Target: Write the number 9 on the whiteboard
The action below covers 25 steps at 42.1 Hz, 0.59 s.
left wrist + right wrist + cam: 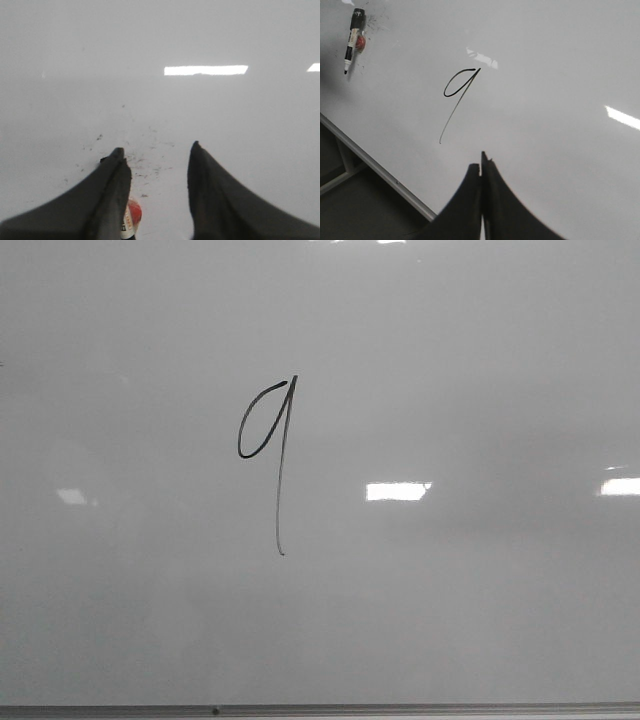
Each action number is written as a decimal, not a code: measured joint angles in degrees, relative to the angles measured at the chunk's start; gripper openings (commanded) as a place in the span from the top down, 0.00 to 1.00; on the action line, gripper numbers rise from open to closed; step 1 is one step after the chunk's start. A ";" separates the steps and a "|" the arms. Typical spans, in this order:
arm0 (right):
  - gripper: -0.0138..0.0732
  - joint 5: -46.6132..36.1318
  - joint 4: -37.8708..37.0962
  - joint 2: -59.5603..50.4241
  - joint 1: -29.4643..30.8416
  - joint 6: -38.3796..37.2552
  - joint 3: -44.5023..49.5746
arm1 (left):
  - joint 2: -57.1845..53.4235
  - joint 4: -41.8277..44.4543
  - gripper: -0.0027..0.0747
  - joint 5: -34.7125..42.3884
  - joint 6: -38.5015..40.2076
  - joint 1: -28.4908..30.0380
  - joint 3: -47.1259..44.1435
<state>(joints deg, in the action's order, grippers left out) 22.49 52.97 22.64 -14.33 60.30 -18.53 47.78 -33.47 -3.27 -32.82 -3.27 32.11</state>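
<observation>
The whiteboard (450,360) fills the front view. The number 9 (281,465) is drawn on it in thin black line, with a slanted loop and a long tail, a little left of centre. It also shows in the right wrist view (459,97). My right gripper (481,162) is shut and empty, held back away from the board. My left gripper (156,148) is open over bare board. A black and white marker lies under its left finger (112,185). The marker (352,40) lies on the board far from the 9. Neither gripper shows in the front view.
The board's grey metal edge (400,708) runs along the bottom of the front view and slants through the right wrist view (380,172). Beyond it are dark floor and a pale frame bar (335,175). Black specks (145,160) dot the board between the left fingers.
</observation>
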 measured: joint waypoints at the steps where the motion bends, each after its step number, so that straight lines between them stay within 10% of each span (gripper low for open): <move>1: 0.92 0.00 0.00 0.00 0.00 0.00 0.00 | -1.88 0.15 0.91 -1.39 0.00 0.00 0.00; 25: 0.92 0.00 0.00 0.00 0.00 -0.10 0.00 | -17.09 1.59 0.99 -10.82 -0.04 0.00 0.00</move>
<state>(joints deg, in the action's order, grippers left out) 22.49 52.97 22.64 -14.33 60.20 -18.53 30.69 -31.88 -14.09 -32.86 -3.27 32.11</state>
